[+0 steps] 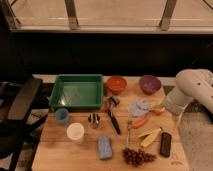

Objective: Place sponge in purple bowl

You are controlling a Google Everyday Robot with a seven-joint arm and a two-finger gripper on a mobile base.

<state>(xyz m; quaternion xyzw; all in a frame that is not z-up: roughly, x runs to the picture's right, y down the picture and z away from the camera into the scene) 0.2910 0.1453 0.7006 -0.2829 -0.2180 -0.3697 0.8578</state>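
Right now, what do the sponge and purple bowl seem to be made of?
The sponge looks like soft foam: matte blue, blocky. The purple bowl is likely plastic: smooth, faint sheen. The hand hangs over the wooden table, between them.

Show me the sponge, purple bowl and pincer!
sponge point(104, 147), camera view, top face.
purple bowl point(149, 84), camera view, bare inside.
pincer point(139, 107), camera view, grey end above the table's point(52, 145) right side.

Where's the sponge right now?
The blue sponge lies front and centre, between the white cup and the grapes; the hand is farther back, right of centre.
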